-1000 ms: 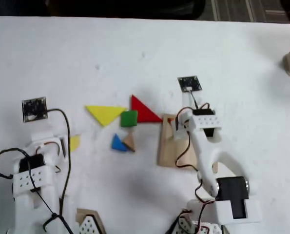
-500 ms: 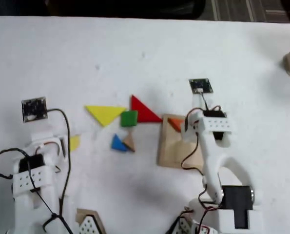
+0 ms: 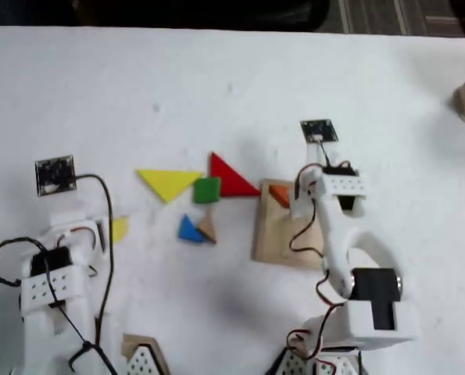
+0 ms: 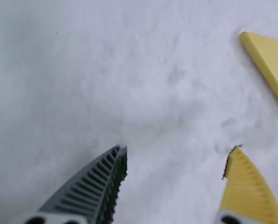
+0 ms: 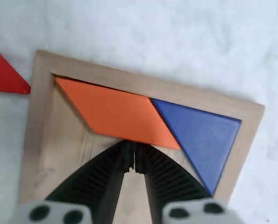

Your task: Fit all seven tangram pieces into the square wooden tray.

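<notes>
Step in hand: my right pincer (image 5: pixel 133 156) is squeezed shut on nothing, tips down at the long edge of the orange parallelogram tile (image 5: pixel 115 114). I read that as a nudge to seat it, not a pick.
Tray: the square wooden tray (image 5: pixel 40 116) sits on the white counter (image 3: pixel 138 94). Inside, the orange parallelogram lies along one wall. The large blue triangle tile (image 5: pixel 199 135) butts against its short end, tucked into the corner. The rest of the floor is bare wood.
Outside: the red triangle tile (image 3: pixel 230 180) is just off the tray's corner, and the green square tile (image 3: pixel 206 190) is close beside it. Then comes the large yellow triangle tile (image 3: pixel 168 183). The small blue triangle tile (image 3: pixel 189 230) and the tan wooden triangle tile (image 3: pixel 209 226) are touching each other.
Left side: my left pincer (image 4: pixel 176 151) hangs wide open and empty over bare counter, near the yellow triangle's corner.
Next move: five pieces to go, by my count. Red is nearest. I'd lift clear, spread the jaws and grip it without knocking the seated pair.
</notes>
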